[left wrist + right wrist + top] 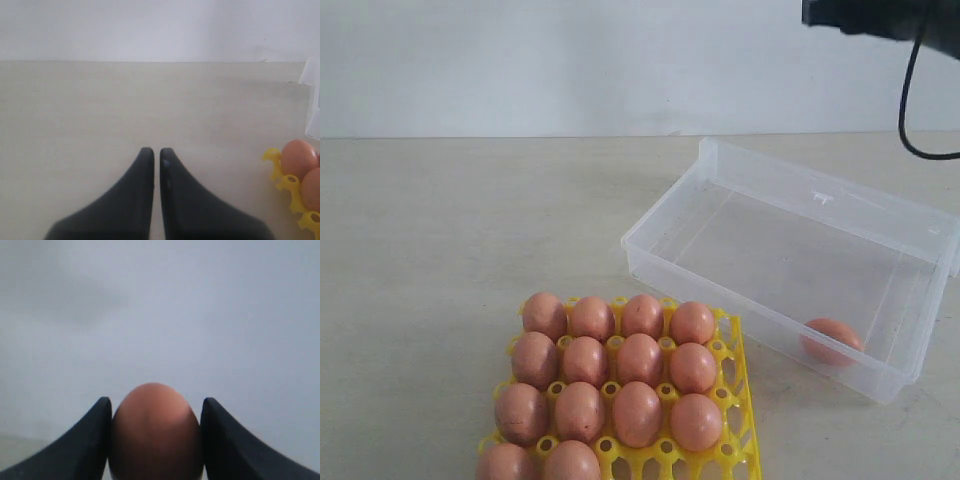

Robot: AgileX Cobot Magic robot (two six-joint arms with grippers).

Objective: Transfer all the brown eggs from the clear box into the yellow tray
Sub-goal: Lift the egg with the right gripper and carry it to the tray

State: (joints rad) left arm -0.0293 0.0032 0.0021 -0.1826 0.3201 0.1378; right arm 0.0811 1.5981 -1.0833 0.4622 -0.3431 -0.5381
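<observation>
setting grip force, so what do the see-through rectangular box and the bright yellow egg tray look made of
The clear rectangular box looks like thin, glossy, colourless plastic: the table shows through its walls. The bright yellow egg tray looks like opaque moulded plastic, smooth and slightly shiny, with uniform colour and rounded cup rims.

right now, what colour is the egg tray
Bright yellow. The tray shows best in the exterior view.

The outside camera sits raised, looking down across the desk (430,230) to the pale wall (520,60). My left wrist camera rides low behind my left end effector (156,152), facing that wall. Both catch the yellow tray (666,448) corner and the clear box (740,315). My right wrist camera looks close past my right end effector (156,402) and its egg (155,440) at a blank backdrop.
</observation>
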